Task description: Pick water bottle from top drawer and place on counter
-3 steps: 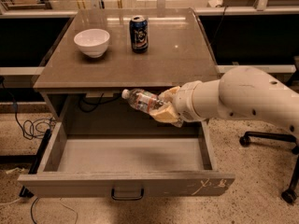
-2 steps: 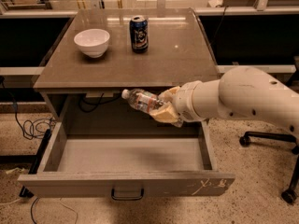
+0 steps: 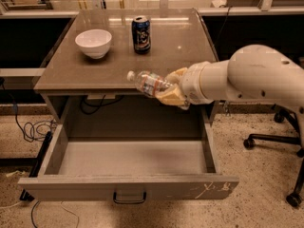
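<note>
The water bottle (image 3: 149, 83) is a small clear bottle with a white cap and a red-blue label. It lies tilted, cap to the upper left, in my gripper (image 3: 170, 90), which is shut on its base end. The bottle hangs in the air at the counter's front edge, above the open top drawer (image 3: 128, 161). The drawer is pulled far out and its grey floor is bare. The counter (image 3: 180, 46) is the glossy grey-brown top behind the bottle. My white arm (image 3: 247, 77) reaches in from the right.
A white bowl (image 3: 93, 42) sits on the counter's left side and a dark blue can (image 3: 141, 34) stands near its middle back. Cables (image 3: 28, 129) lie on the floor at left. An office chair base (image 3: 280, 141) stands at right.
The gripper and the bottle have risen, from in front of the drawer opening to the level of the counter's front edge.
</note>
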`<act>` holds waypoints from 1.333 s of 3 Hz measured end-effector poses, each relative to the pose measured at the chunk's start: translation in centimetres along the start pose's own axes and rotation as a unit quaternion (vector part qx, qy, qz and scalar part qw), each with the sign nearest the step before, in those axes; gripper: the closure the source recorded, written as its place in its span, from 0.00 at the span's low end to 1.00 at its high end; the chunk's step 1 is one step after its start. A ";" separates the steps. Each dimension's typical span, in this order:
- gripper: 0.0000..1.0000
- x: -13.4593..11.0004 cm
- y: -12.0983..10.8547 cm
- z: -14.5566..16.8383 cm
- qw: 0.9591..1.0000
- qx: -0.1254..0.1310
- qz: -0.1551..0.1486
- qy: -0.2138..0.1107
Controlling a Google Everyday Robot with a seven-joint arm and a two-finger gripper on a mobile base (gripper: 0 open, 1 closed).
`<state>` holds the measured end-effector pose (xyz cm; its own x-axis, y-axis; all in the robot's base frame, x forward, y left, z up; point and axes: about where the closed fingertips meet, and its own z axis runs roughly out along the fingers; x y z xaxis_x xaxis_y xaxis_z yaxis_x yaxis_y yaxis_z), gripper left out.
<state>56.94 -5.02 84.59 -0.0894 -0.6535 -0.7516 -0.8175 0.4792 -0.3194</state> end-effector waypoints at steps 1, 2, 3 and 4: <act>1.00 -2.1 -2.9 -0.8 1.000 0.014 -0.028 -0.002; 1.00 -3.7 -5.4 -1.0 0.998 0.016 -0.057 0.000; 1.00 -4.5 -7.8 0.8 0.997 0.002 -0.080 0.000; 1.00 -4.0 -9.3 3.6 0.996 -0.015 -0.087 0.008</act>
<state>66.95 -4.79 88.46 0.0461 -0.7353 -0.6762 -0.8376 0.3404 -0.4273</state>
